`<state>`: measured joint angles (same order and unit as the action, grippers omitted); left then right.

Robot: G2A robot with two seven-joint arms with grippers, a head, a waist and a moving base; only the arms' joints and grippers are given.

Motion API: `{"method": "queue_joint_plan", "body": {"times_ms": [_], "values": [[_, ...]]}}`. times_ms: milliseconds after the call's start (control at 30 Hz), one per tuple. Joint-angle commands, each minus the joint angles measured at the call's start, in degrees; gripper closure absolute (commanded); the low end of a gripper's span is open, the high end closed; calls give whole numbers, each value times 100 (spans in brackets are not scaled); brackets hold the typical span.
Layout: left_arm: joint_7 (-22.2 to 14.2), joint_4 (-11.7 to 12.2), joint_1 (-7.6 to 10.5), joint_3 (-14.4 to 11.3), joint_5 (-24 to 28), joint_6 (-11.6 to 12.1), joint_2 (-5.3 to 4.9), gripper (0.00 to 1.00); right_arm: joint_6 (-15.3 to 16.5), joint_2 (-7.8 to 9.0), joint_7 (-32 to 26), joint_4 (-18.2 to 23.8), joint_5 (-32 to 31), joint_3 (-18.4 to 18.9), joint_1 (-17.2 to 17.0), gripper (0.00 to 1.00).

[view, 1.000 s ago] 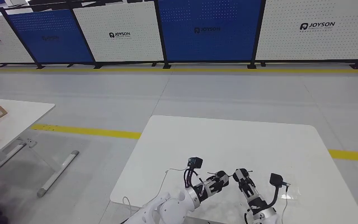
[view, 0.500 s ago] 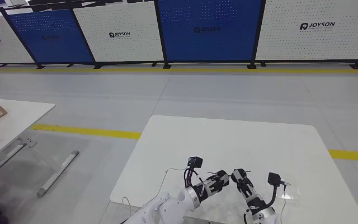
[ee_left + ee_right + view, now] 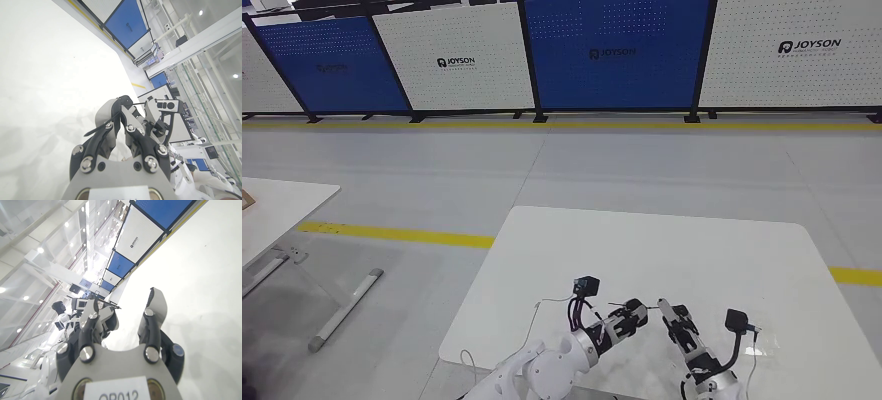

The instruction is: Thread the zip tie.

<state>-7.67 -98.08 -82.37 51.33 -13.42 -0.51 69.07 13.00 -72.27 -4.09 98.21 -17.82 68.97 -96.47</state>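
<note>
**Left gripper** (image 3: 121, 106): low in the top view, right of centre, over the near part of the white table (image 3: 662, 250). Fingers pressed together, pinching the black zip tie (image 3: 96, 130) partway along its length. Flat strap end sticking out on one side of the pads, thin end projecting from the other side toward the opposite arm.

**Right gripper** (image 3: 122, 296): low in the top view, just right of centre, near the left gripper and apart from it. Fingers spread, nothing between them. Thin end of the tie close by one fingertip as seen from the left wrist; touching or just apart, cannot tell.

**Zip tie:** held up off the table, roughly straight, no loop formed. Head not made out; too small to tell which end carries it.

**Step in hand, as judged:** lining up for the second grip ahead of threading. Tie secured on one side only, tip not yet through the head.

**Next move, as judged:** bring the spread fingers around the free end and close on it without knocking it aside. Then bend the strap round and line the tip up with the head slot. Calls for fine aim: thin springy strap, small slot, likely to flex away or slip in the pinch if pushed off-axis.
</note>
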Motion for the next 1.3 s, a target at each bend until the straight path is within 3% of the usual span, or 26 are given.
{"method": "queue_joint_plan", "body": {"times_ms": [0,133,200,267,1100,1167,1267], "values": [[11,-3,-8,9,16,-15,2,100,22,0,25,-4,4,13,-12,57],[24,-3,-20,21,47,-24,5,100,59,1,75,1,26,47,-40,62],[27,-3,-23,23,51,-22,7,100,68,1,98,12,23,59,-53,74],[21,-7,-32,22,43,-6,7,100,76,0,113,21,19,67,-63,100],[-8,-67,-117,1,-71,145,6,100,224,-3,164,54,-184,50,-136,100],[2,-67,-119,4,-73,142,7,83,228,-3,181,50,-186,58,-142,100],[10,-66,-125,14,-85,130,6,72,211,-4,221,49,-200,74,-152,100]]}}
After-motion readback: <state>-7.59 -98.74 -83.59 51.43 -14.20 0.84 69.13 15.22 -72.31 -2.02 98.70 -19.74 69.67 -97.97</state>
